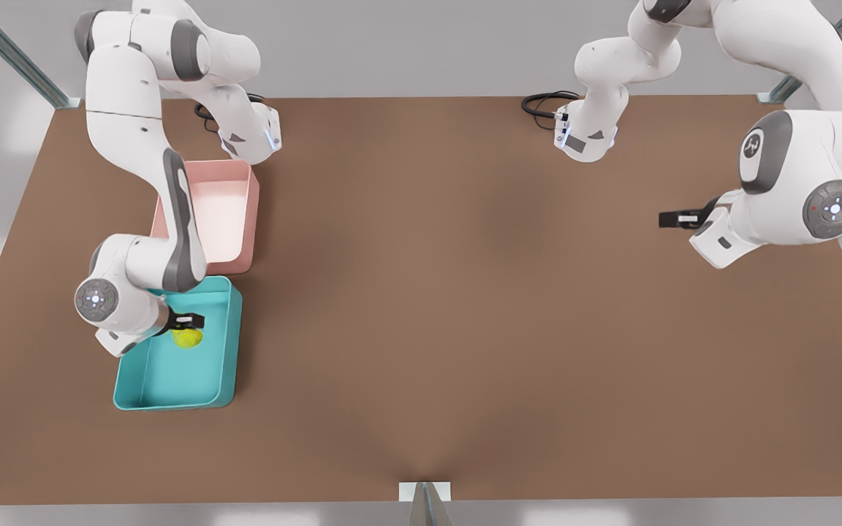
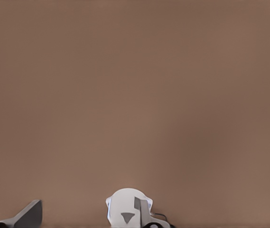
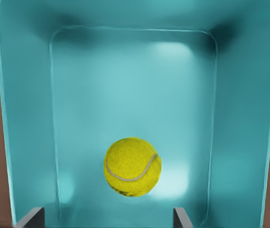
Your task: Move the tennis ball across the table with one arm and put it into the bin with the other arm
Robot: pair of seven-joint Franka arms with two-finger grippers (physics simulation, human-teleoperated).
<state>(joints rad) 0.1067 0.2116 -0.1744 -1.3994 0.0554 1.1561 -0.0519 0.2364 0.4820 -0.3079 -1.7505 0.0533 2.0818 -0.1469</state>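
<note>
We are hovering our right gripper point(image 1: 188, 321) over the bin point(image 1: 136, 387), fingers point(image 3: 31, 217) spread wide, and the tennis ball point(image 3: 133, 166) is sitting between and beyond them, free of both, over the bin's floor. Our left gripper point(image 1: 673, 218) is waiting well apart above the bare table point(image 1: 465, 307); we cannot tell its jaw state.

- No words, numbers or brand names can be read on anything here.
- The one sign — a small white round emblem on the grey joint cap of the robot arm point(image 1: 752, 145) at the front view's right — is too small to make out as letters.
</note>
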